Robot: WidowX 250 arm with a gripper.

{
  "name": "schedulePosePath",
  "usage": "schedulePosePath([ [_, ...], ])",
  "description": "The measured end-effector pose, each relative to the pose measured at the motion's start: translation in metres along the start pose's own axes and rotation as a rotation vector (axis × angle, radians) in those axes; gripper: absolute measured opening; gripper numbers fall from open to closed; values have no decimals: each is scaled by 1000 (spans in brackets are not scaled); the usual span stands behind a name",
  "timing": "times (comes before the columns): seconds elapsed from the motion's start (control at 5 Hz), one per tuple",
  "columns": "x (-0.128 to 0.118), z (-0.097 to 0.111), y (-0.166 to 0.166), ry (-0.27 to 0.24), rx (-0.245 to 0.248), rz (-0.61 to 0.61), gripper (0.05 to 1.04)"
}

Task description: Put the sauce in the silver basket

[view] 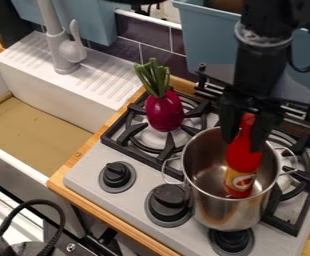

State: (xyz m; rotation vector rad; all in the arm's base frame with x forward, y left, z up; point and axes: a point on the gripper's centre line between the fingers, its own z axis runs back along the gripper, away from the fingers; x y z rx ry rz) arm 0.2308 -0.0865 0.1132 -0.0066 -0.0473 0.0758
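A white sink (34, 132) with a tan bottom is on the left. Next, a purple beet (164, 112) sits on the stove (84, 175). Then comes a shiny silver pot (221, 215), with the red sauce bottle (242, 167) partly inside. The black gripper (243, 142) is partly open, holding the bottle's top.

At centre, purple toy beet (165, 114) with green stalks, upright on black burner grate (144, 158) of light-grey stove (84, 176). Along front edge, three black knobs (169, 196). Beneath stove, wooden counter (104, 218). At left, white sink (47, 97) with tan bottom and pale faucet (57, 47). Behind, dark wall tiles (127, 47) and blue bins (199, 37).
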Motion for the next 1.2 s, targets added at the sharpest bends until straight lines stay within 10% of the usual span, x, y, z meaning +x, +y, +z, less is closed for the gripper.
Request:
schedulePosePath([
  [0.2, 2, -4, 2, 7, 4, 9, 334],
  [0.6, 8, 0, 6, -4, 21, 6, 910],
  [1.2, 25, 21, 21, -18, 25, 11, 999],
])
